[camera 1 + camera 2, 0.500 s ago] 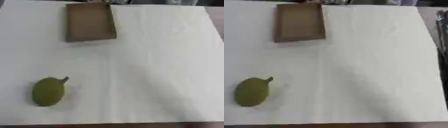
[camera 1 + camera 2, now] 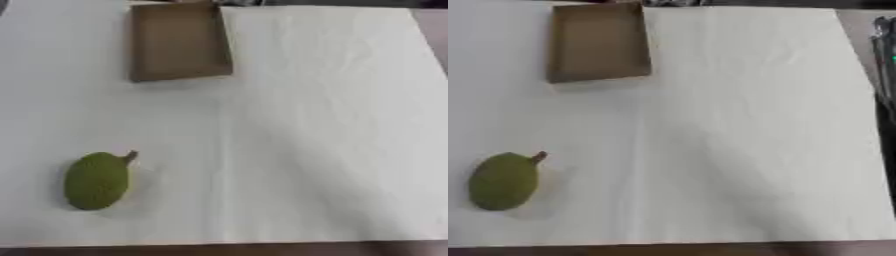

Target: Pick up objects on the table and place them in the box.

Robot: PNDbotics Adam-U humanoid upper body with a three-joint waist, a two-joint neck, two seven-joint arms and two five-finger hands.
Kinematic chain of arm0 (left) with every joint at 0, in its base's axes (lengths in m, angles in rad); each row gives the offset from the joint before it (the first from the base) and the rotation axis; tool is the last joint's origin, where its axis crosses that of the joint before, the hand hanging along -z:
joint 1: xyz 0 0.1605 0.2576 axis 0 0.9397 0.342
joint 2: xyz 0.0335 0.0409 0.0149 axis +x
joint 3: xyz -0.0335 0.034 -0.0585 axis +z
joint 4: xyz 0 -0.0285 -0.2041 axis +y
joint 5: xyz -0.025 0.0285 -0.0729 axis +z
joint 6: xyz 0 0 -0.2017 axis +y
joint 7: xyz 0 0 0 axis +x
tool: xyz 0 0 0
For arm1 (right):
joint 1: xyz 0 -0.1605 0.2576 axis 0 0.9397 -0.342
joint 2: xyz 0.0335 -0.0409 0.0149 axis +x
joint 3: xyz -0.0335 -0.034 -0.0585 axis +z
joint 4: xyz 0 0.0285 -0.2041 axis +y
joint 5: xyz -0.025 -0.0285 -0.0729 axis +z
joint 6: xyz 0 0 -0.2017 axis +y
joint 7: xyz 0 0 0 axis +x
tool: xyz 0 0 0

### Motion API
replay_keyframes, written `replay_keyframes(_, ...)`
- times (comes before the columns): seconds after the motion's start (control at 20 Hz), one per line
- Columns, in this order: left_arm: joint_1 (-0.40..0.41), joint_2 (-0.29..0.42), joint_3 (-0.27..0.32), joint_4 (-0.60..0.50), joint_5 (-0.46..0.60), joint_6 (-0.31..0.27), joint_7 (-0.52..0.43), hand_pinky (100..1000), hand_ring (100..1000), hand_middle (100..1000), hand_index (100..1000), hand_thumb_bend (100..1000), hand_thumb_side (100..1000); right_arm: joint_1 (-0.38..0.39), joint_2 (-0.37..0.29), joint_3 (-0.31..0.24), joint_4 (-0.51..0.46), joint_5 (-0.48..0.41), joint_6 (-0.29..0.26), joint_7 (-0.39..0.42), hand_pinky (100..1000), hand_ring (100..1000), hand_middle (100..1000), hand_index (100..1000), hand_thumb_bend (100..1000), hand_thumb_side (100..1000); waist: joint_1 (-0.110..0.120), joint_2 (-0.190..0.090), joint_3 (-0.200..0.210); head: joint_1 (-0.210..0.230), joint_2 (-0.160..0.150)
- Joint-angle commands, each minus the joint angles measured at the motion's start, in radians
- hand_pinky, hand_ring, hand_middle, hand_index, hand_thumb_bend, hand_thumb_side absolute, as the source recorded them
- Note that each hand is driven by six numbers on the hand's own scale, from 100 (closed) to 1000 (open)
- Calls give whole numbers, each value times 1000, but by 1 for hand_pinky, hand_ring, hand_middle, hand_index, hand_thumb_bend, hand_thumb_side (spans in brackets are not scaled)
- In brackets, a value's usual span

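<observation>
A green, bumpy oval fruit with a short brown stem [image 2: 97,180] lies on the white table cover at the near left. An open brown cardboard box [image 2: 178,41] sits at the far middle-left, and its inside looks bare. Neither of my hands shows in either eye view.
The white cover [image 2: 315,130] ends at a dark table edge [image 2: 262,249] along the front. A dark object with a shiny side [image 2: 883,60] stands past the cover's right edge in the right eye view.
The whole picture has shifted slightly, so the camera moved; the fruit and the box lie where they were.
</observation>
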Motion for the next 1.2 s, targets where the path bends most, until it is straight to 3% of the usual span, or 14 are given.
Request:
replay_keyframes(0.05,5,104,-40,27,-47,19,-44,805,777,756,912,100,706,-9,-33,0,-16,-1,-2,5,815,749,658,861,100,599,10,-23,3,-7,8)
replay_keyframes(0.35,-42,211,-125,46,-139,18,-137,841,803,786,923,100,687,-7,-32,4,-16,-3,-3,7,815,750,658,861,100,600,15,-27,1,-13,8)
replay_keyframes(0.7,-177,287,-225,3,-177,-30,-244,876,834,812,937,100,707,-11,-26,10,-16,-7,-5,11,814,749,657,860,100,595,14,-32,-8,3,7)
replay_keyframes(1.2,-286,309,-383,21,-144,-60,-407,885,844,827,965,100,814,-14,-15,16,-16,-12,-8,16,814,749,656,860,100,602,19,-36,-21,17,9)
